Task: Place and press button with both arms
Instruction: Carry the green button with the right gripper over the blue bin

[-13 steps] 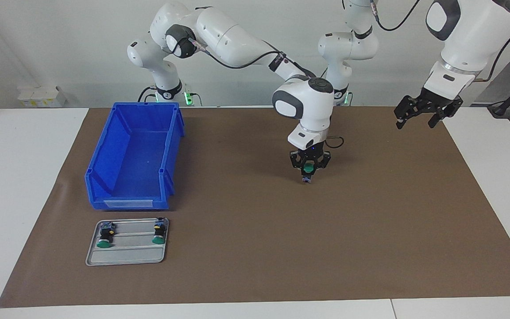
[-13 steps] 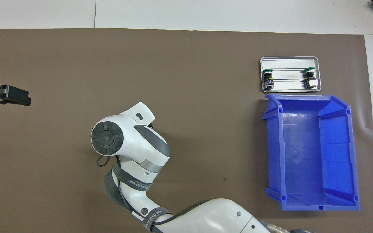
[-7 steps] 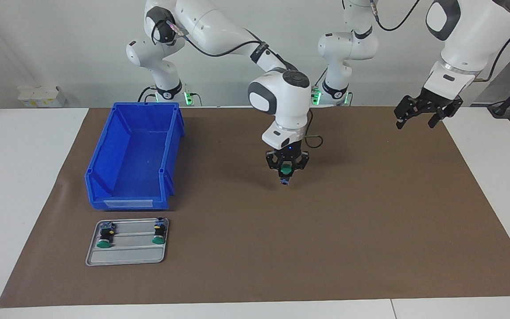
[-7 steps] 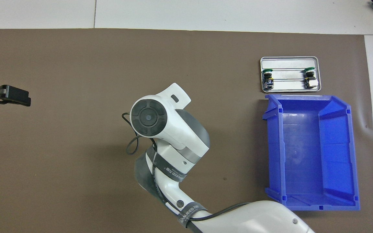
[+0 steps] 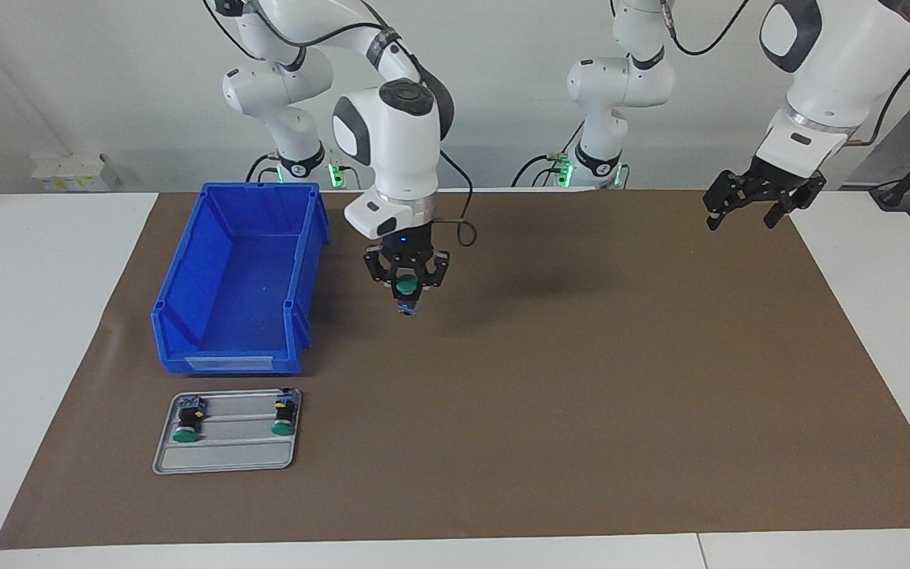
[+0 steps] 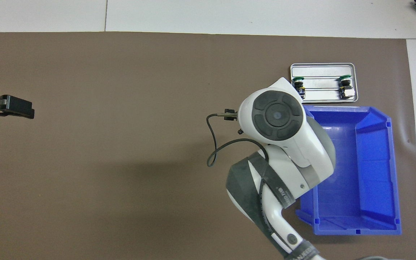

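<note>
My right gripper [image 5: 407, 300] hangs above the brown mat, close beside the blue bin [image 5: 226, 362], and is shut on a button [image 5: 405, 286]. The button's green cap faces the camera and its grey-blue end points down. In the overhead view the right arm's wrist [image 6: 276, 115] hides both gripper and button. Two more buttons [image 5: 186, 423] [image 5: 283, 417] lie on a grey tray [image 5: 226, 457]. My left gripper [image 5: 747, 212] waits open in the air over the mat's edge at the left arm's end; it shows in the overhead view as the left gripper [image 6: 14, 107].
The blue bin [image 6: 374, 169] stands empty at the right arm's end of the table. The grey tray [image 6: 321, 68] lies just farther from the robots than the bin. A brown mat [image 5: 581, 411] covers most of the white table.
My right arm has carried the button from the middle of the mat toward the right arm's end, up beside the blue bin. The left arm has not moved.
</note>
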`<state>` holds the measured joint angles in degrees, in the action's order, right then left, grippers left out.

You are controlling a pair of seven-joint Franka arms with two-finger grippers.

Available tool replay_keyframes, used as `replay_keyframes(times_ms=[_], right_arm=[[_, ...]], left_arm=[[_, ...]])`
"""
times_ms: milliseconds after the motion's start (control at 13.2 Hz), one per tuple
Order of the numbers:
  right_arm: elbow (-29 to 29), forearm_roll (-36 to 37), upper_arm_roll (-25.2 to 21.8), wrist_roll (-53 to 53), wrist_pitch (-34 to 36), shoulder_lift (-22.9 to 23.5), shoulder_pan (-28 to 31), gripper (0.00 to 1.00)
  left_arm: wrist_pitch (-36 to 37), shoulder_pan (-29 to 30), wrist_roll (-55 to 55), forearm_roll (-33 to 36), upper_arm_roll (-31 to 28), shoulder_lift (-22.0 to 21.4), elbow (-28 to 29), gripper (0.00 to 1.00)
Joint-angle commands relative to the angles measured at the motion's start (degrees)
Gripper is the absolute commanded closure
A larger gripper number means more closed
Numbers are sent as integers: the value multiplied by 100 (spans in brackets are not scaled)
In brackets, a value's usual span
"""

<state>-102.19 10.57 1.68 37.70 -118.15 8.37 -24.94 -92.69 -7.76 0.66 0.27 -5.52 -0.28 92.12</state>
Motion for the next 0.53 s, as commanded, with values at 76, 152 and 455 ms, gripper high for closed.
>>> replay_keyframes(times_ms=[76,152,455], right_arm=[[-688,-107,60,-1138,466,-977,813,100],[-688,-238,60,-1577,546,-1065,1076,100],[-994,-494,60,-3651,556,-1206,2017,100]], left_arm=[[5,3,22,-53,-28,-157,166,0],[14,3,22,-53,-28,-157,166,0],[14,3,22,-53,-28,-157,166,0]])
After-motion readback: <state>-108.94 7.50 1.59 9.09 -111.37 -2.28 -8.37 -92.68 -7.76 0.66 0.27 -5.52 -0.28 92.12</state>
